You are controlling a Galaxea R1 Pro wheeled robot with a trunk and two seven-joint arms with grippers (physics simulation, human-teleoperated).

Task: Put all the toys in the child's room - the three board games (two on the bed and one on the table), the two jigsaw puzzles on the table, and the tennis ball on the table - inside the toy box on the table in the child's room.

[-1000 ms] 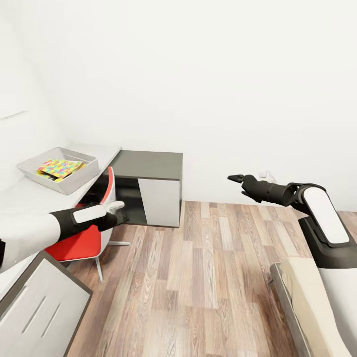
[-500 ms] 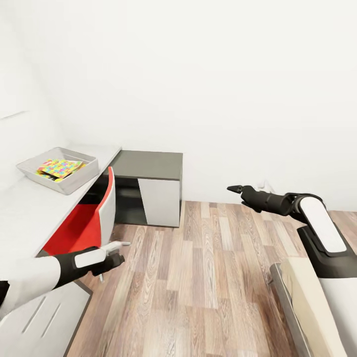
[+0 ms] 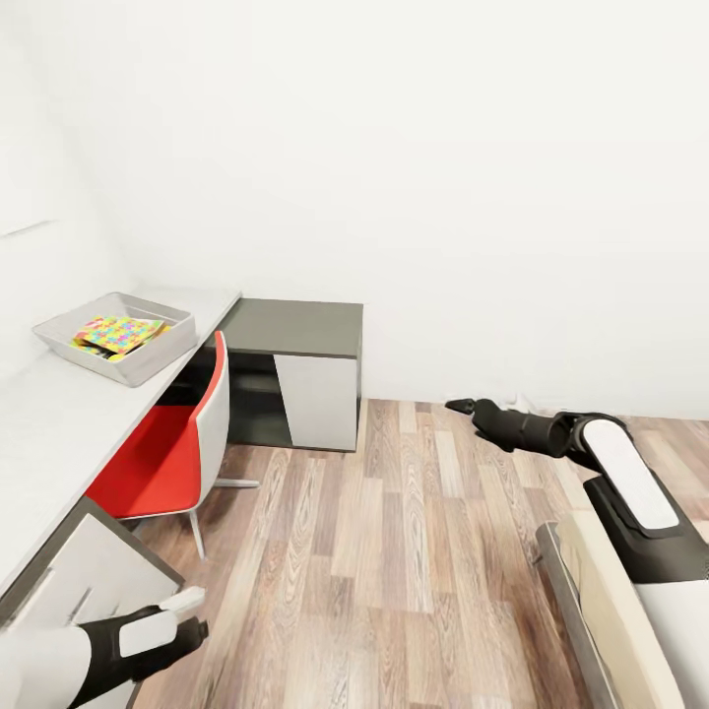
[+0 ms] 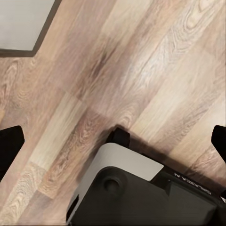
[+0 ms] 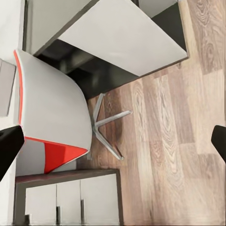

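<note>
**Arms tucked down, heading for the bed**

Both arms have dropped since a sec ago: the left claw (image 3: 187, 611), which was level w/ the chair seat, now hangs low near the floor by the white-fronted drawer unit (image 3: 84, 591), and the right claw (image 3: 456, 404) has sunk only slightly, still well above the wood-plank floor (image 3: 394, 551). Camera itself hasn't shifted.

Claw state: both wrist views show dark fingertips at opposite edges w/ nothing between, so both are spread wide and empty.

Task things: the shallow light grey toy box (image 3: 148, 362) sits at the far end of the light grey bench (image 3: 59, 414), w/ a multicolour puzzle-piece-patterned box (image 3: 118, 333) lying inside it, tilted on something beneath. No loose toys seen on the bench stretch in view. A corner of the beige mattress on its dark grey frame (image 3: 601, 591) shows by the right arm; the games on it aren't in frame.

Step, as I judge it: reposition toward the bed for the board games.
- Keep arms tucked while the base turns; the red-and-white swivel chair (image 3: 182, 438) and drawer unit sit close to the left arm.
- Swing the right arm clear of the bed frame before rolling.
- Get the mattress top into view before reaching.
</note>
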